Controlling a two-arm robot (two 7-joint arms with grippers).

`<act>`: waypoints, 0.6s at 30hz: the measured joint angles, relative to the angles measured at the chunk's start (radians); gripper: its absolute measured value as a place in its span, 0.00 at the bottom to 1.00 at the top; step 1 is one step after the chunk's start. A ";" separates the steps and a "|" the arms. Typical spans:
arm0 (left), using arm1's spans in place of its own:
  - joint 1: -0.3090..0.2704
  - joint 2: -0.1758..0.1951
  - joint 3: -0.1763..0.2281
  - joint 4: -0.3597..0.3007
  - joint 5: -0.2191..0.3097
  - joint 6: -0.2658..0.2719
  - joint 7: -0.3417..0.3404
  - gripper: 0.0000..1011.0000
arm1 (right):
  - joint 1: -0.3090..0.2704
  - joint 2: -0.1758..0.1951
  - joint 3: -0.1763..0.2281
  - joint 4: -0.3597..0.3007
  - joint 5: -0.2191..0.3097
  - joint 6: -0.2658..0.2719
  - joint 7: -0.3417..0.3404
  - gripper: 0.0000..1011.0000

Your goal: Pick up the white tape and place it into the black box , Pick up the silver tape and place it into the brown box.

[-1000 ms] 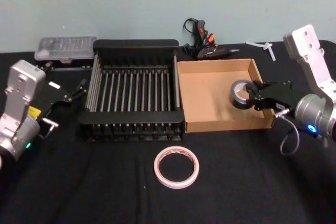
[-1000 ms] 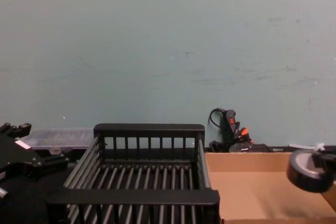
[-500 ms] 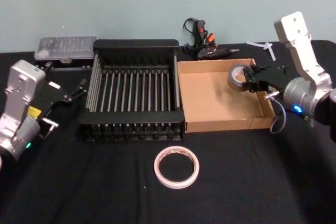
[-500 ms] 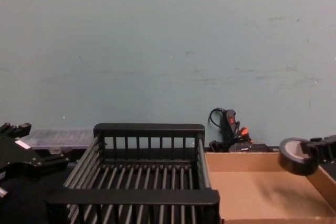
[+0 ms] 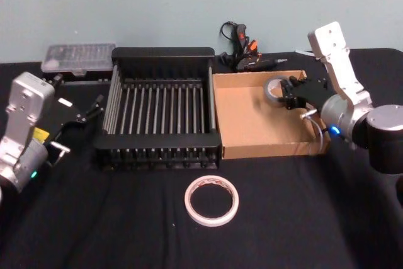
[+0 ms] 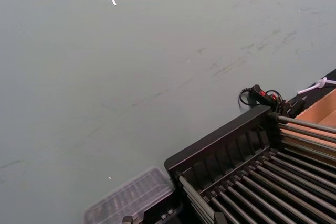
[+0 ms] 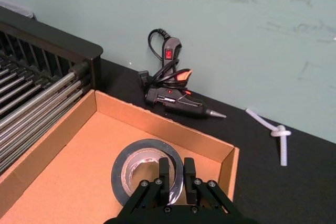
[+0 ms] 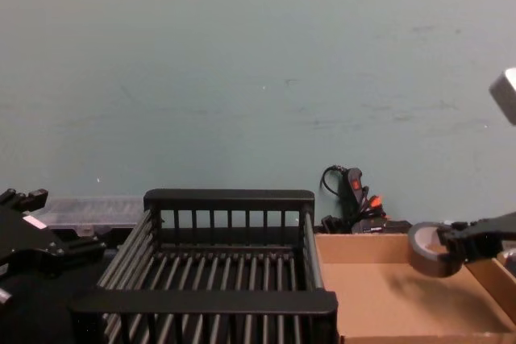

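Observation:
The silver tape hangs above the back part of the brown box, with my right gripper shut on its wall. The right wrist view has one finger inside the silver tape and one outside, over the brown box. From the chest, the silver tape floats just above the brown box. The white tape lies flat on the black cloth in front of the black box. My left gripper rests open at the left of the black box.
A glue gun with its coiled cord lies behind the brown box. A clear plastic case sits at the back left. A white knotted strip lies at the back right. Bare black cloth surrounds the white tape.
My right gripper has carried the silver tape to the left and toward the back, from the brown box's right wall to over its rear part. The left arm has not moved.

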 joint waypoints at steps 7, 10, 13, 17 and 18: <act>0.000 0.000 0.000 0.000 0.000 0.000 0.000 0.99 | 0.013 -0.024 -0.003 0.056 -0.019 -0.025 0.012 0.16; 0.000 0.000 0.000 0.000 0.000 0.000 0.000 0.99 | 0.013 -0.029 -0.002 0.060 -0.023 -0.026 0.015 0.16; 0.000 0.000 0.000 0.000 0.000 0.000 0.000 0.99 | 0.012 -0.036 0.001 0.063 -0.032 -0.029 0.016 0.16; 0.000 0.000 0.000 0.000 0.000 0.000 0.000 0.99 | 0.012 -0.036 0.001 0.063 -0.032 -0.029 0.016 0.16; 0.000 0.000 0.000 0.000 0.000 0.000 0.000 0.99 | 0.012 -0.035 0.001 0.063 -0.031 -0.029 0.017 0.16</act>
